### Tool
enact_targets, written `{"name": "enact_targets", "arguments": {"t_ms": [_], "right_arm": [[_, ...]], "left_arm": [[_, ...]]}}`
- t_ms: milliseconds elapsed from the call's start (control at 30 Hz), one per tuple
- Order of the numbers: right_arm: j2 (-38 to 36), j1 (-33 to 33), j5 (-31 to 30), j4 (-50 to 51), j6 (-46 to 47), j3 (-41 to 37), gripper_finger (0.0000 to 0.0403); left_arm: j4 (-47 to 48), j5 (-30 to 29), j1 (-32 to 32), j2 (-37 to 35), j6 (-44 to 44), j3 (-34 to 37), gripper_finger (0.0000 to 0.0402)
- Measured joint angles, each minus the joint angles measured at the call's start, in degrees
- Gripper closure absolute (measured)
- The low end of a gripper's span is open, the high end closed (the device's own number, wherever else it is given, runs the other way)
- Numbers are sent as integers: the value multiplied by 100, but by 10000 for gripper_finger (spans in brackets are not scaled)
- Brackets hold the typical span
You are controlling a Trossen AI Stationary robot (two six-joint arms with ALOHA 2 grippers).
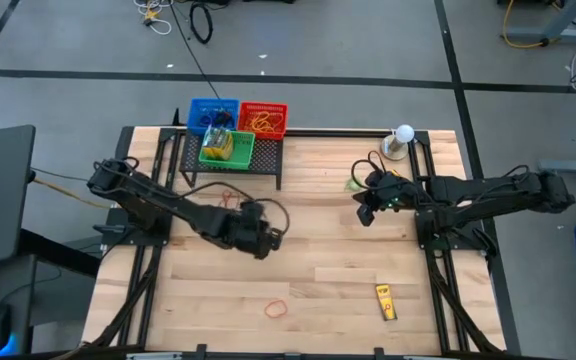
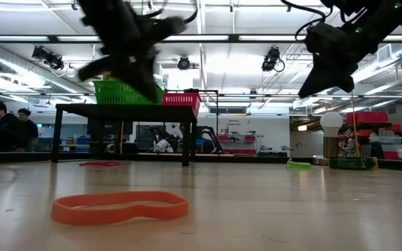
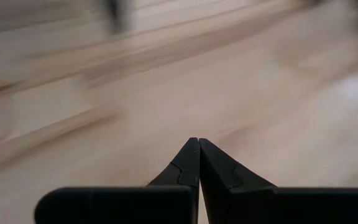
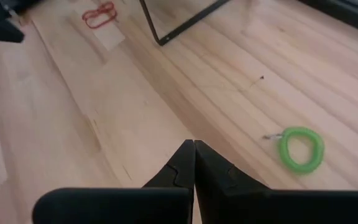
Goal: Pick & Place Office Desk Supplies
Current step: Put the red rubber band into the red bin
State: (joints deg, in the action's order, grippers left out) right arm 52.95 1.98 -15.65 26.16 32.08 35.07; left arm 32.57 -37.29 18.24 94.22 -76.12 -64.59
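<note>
The left tool (image 1: 264, 240) hangs mid-counter (image 1: 328, 260), a rubber band (image 1: 277, 308) lying nearer the front edge, the bins (image 1: 238, 130) behind it on a rack (image 1: 230, 165).

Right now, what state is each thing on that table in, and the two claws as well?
Left gripper: shut, empty, raised over the table's middle.
Right gripper: shut, empty, raised near the green band.
Green band: flat on the table, loose.
Orange band: flat on the table, near the front.
Red band: flat by the rack.
Yellow box: lying flat.
Three baskets: on the rack, holding supplies.
White ball: sitting on its base.

Orange rubber band (image 1: 277, 308), green loop (image 4: 301, 149), yellow crayon box (image 1: 385, 301), red basket (image 1: 263, 120)
</note>
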Motion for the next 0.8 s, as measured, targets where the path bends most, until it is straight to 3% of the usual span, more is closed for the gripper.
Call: {"name": "enact_targets", "arguments": {"t_ms": [100, 167, 333, 467, 633, 800], "right_arm": [[0, 22, -6, -182, 4, 0, 396], [0, 22, -90, -342, 8, 0, 396], [19, 22, -254, -704, 18, 0, 396], [90, 22, -269, -890, 19, -2, 396], [241, 19, -268, -916, 227, -4, 396], [424, 19, -269, -1009, 454, -4, 396]], "left_arm": [[1178, -51, 149, -51, -930, 6, 396], [1374, 2, 219, -183, -1141, 205, 398], [-49, 144, 347, -1104, -1343, 1666, 398], [-515, 139, 330, -1958, -1627, 2707, 398], [-348, 379, -108, -2517, -1884, 3352, 366], [-385, 359, -652, -2514, -1287, 3462, 310]]}}
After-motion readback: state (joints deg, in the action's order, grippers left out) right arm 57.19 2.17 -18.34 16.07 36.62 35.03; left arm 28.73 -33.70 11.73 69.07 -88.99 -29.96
